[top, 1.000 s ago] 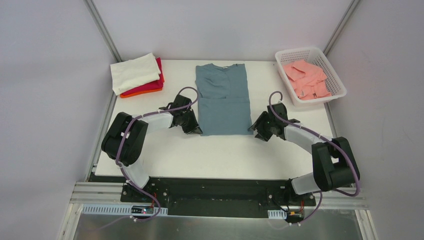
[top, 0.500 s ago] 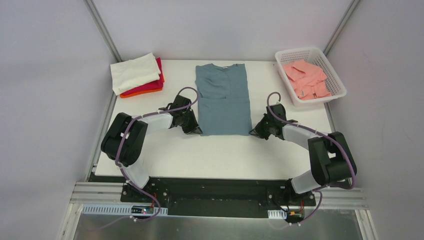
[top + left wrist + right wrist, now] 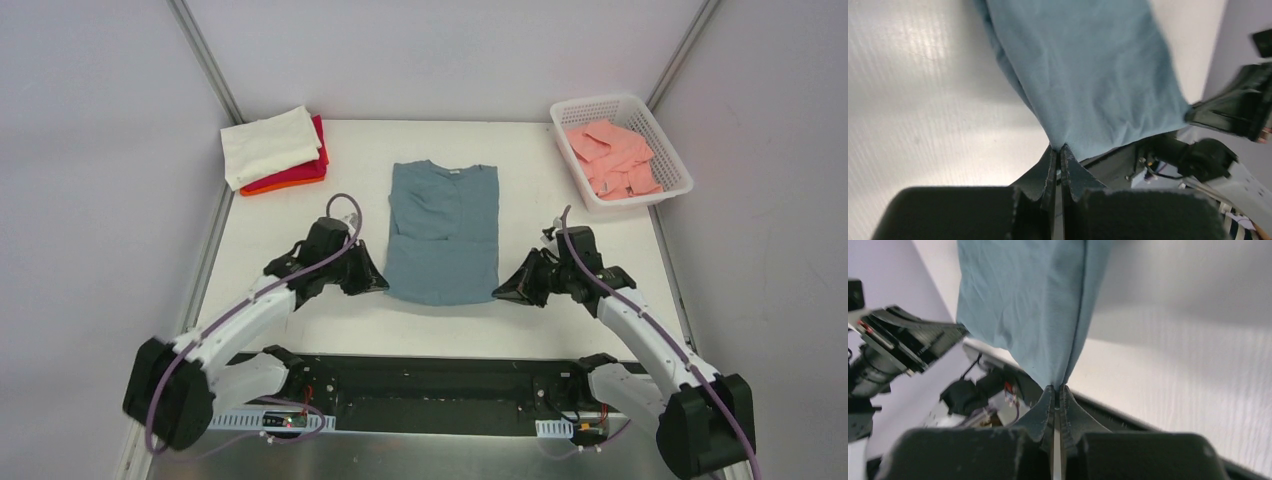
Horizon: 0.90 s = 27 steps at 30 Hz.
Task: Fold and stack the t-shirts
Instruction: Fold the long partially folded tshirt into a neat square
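The slate blue-grey t-shirt (image 3: 443, 230) lies lengthwise in the middle of the table, sides folded in, its white neck label at the far end. Its near hem is lifted off the table. My left gripper (image 3: 382, 284) is shut on the hem's left corner (image 3: 1060, 140). My right gripper (image 3: 497, 293) is shut on the right corner (image 3: 1058, 380). A stack of folded t-shirts (image 3: 275, 148), cream-white over red and orange, sits at the far left corner. Salmon-pink shirts (image 3: 612, 158) lie in the basket.
The white lattice basket (image 3: 659, 139) stands at the far right corner. Grey walls close in the table on three sides. The black base rail (image 3: 430, 375) runs along the near edge.
Both grippers have closed on the near hem corners and pulled back toward the near edge, lifting the hem. The whole shirt has slid nearer, away from the far edge.
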Tool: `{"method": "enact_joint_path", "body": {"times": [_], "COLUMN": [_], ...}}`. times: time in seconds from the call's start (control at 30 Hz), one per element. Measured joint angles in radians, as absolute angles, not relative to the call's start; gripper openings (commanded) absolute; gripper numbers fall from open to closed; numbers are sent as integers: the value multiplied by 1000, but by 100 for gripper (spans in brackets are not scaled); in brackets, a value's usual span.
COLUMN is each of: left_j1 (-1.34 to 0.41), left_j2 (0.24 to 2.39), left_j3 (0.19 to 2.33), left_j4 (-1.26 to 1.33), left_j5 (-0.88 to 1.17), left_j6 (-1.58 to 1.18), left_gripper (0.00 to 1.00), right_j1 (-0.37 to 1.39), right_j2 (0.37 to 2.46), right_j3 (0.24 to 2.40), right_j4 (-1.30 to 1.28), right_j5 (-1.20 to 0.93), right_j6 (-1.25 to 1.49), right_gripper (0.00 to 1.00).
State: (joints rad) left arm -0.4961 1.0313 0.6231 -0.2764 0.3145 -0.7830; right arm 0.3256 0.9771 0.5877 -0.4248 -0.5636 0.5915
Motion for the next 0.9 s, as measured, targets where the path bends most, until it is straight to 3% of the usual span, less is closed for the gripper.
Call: {"method": "enact_joint_path", "body": {"times": [0.2, 0.4, 0.63, 0.9], "left_j1": [-505, -505, -505, -511], "left_j2": [701, 588, 691, 922], "left_j3": [623, 627, 700, 836], "left_j4": [-374, -450, -478, -459], "left_j5": [358, 374, 268, 120], "left_j6": [-792, -801, -800, -774], "left_gripper": [0, 0, 0, 0], "right_j1": [337, 337, 336, 336], "right_j2": [859, 778, 798, 838], "right_j3": [635, 729, 810, 813], "right_j4": [-642, -738, -761, -622], "right_j5": [-780, -886, -742, -515], "right_j6": [541, 529, 512, 548], "right_gripper": [0, 0, 0, 0]}}
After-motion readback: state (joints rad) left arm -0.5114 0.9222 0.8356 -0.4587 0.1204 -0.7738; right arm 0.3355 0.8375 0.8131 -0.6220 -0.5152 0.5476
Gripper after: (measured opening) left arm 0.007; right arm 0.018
